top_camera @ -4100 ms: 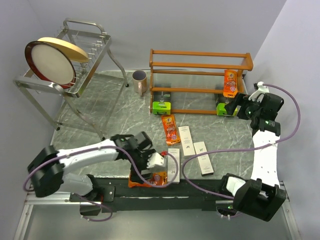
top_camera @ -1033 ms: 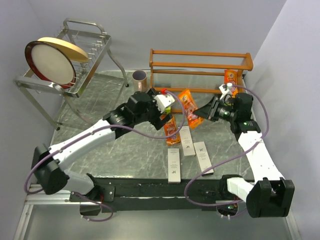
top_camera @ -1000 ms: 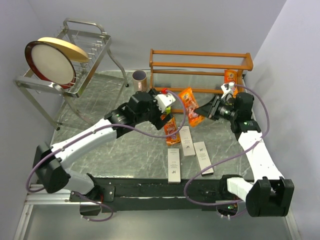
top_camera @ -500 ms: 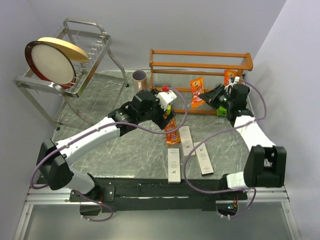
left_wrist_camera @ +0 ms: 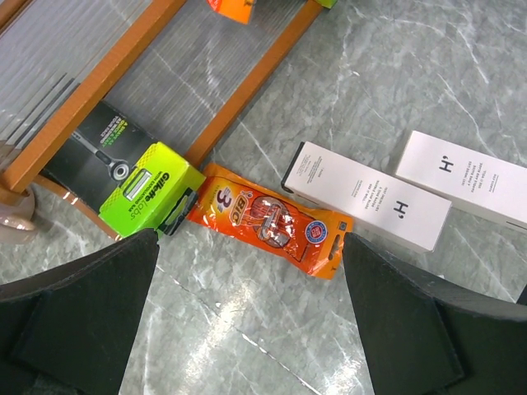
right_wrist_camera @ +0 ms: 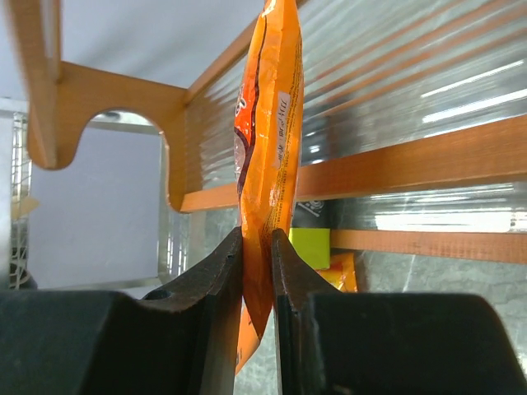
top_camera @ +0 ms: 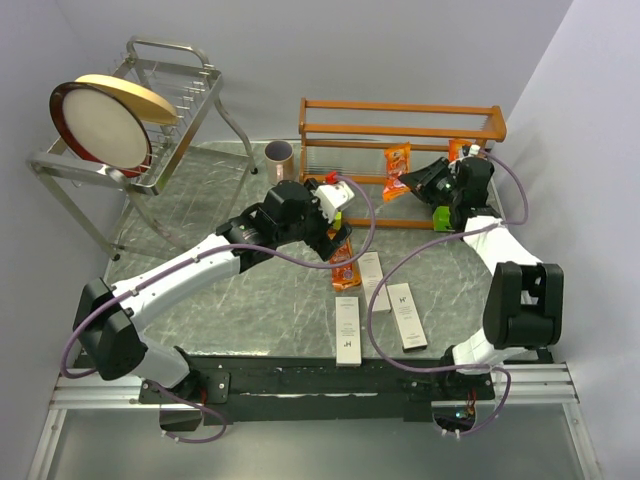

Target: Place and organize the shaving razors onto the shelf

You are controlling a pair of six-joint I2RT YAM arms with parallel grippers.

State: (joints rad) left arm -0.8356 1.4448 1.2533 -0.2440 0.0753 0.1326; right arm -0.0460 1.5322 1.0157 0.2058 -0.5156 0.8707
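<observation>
Pinched low down in the right gripper (right_wrist_camera: 257, 247), fingers pressed flat against both faces: one orange packet (right_wrist_camera: 268, 123), upright and edge-on to the wrist camera, up at the front of the shelf (right_wrist_camera: 412, 160), right of centre and level with the middle rail. Resting on a tier or just hanging there: impossible to tell. Close behind that gripper, at the right end of the shelf, a second orange packet (top_camera: 460, 150) standing on end. Below it, on the bottom tier, a green pack (top_camera: 443, 217). At the left end of the same tier, another green-and-black pack (left_wrist_camera: 152, 188), green end poking out past the front rail and touching a third orange packet (left_wrist_camera: 268, 230) lying flat on the table (top_camera: 200, 230). Just beside that packet's other end, a long white box (left_wrist_camera: 366, 206); near it and roughly parallel, a second white box (left_wrist_camera: 465, 177); closer to the arm bases, a third white box (top_camera: 347, 330). Above the flat packet and the green pack, the left gripper (left_wrist_camera: 247, 247), spread wide, nothing in it. By the left end of the shelf, a mug (top_camera: 279, 160). Far left, well apart, a wire rack (top_camera: 160, 175) with a round plate (top_camera: 100, 125) propped in it.
</observation>
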